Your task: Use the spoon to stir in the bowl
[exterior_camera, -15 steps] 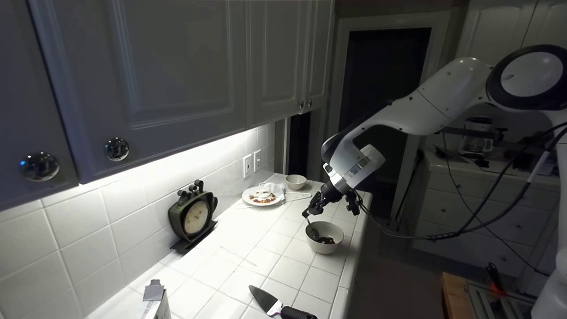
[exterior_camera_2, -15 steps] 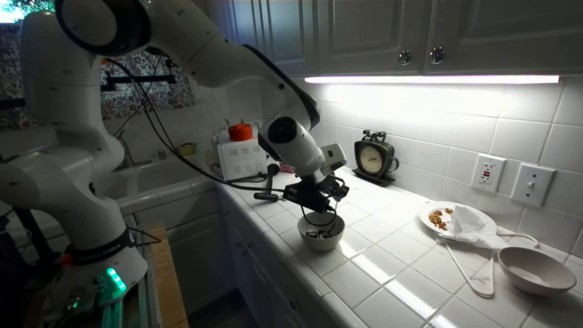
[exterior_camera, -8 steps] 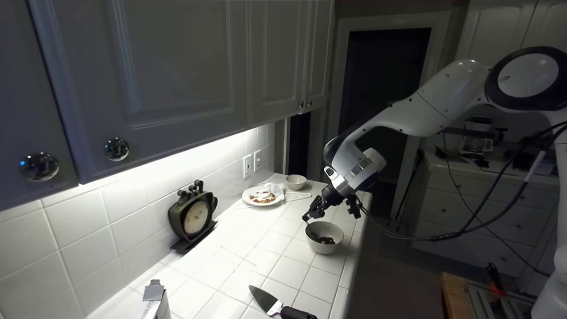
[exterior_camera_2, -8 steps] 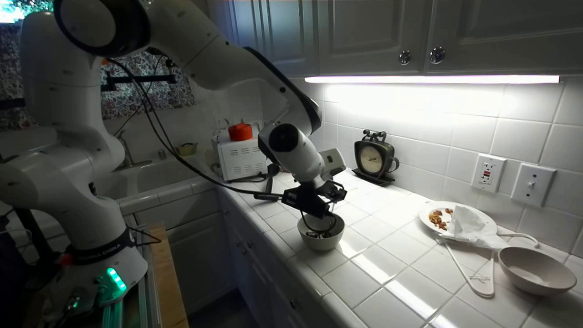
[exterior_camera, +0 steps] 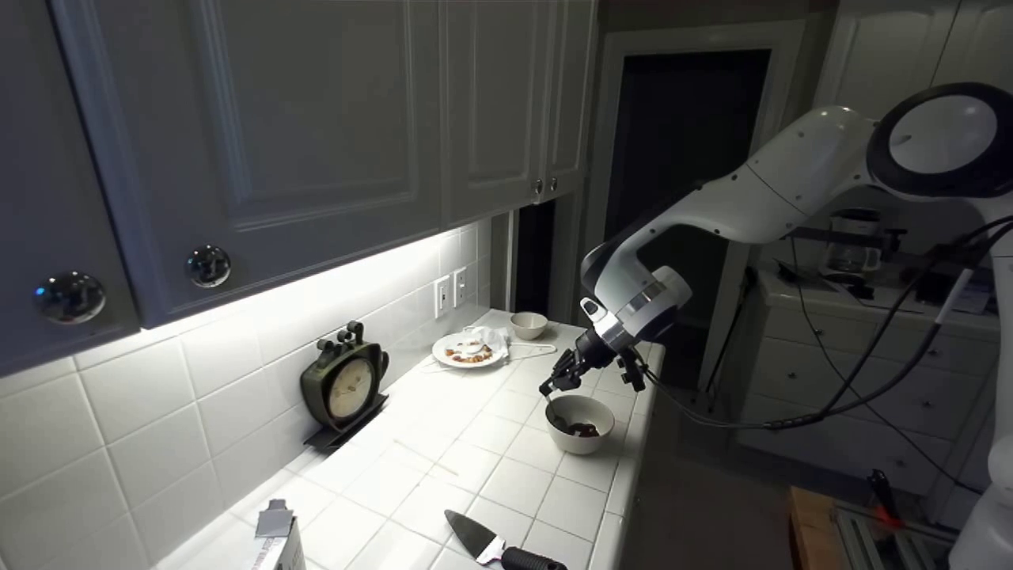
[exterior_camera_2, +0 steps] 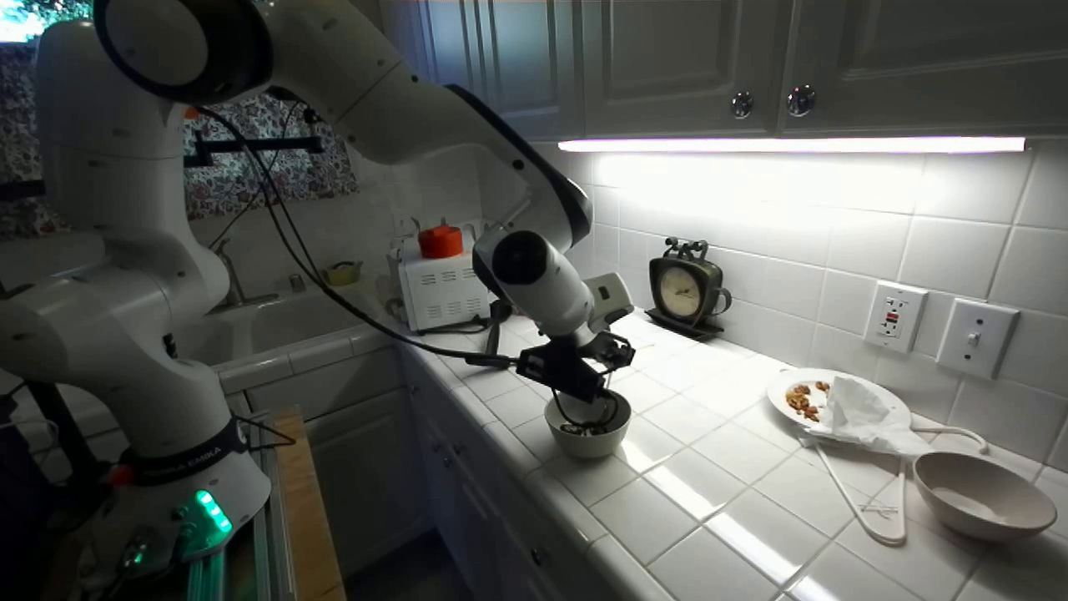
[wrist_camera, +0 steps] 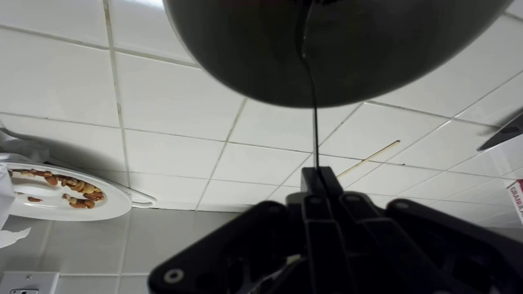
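Evidently I have the slender, metallic-looking spoon (wrist_camera: 315, 130) by its upper handle: the black two-finger gripper (wrist_camera: 322, 179) pinches it, and the lower end dips inside the deep, round, grey-white bowl (exterior_camera: 582, 446). I'd judge the spoon light and stiff, but thin and smooth enough to swivel in the grip; holding it high should suit stirring. The bowl looks like hard ceramic, probably chippable, with dark, lumpy contents (exterior_camera: 585, 430). Farther out, glossy square white tiles (wrist_camera: 171, 155) bear a round white plate (wrist_camera: 117, 203) of what look like brown nuts (wrist_camera: 83, 188).
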You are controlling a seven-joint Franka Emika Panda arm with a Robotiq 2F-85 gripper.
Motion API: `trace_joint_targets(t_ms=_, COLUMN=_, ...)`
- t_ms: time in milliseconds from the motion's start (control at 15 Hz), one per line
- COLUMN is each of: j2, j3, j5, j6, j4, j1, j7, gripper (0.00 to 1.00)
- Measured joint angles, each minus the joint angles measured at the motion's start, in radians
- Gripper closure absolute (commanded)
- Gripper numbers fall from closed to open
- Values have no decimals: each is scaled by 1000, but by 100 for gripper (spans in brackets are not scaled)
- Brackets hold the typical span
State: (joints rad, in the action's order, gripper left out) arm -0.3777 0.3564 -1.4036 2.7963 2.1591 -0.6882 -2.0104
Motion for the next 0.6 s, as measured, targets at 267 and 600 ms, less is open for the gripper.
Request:
trace_joint_targets(t_ms=267, j2=1, j3=-6, j5=17, j6=-51, j4=3, j1=-4, j7=4, gripper=99)
trace_joint_targets(t_ms=600, j2=22, j3=-126, j5=163, j6=-160, j4=14, j1=87, j7=142, gripper=99)
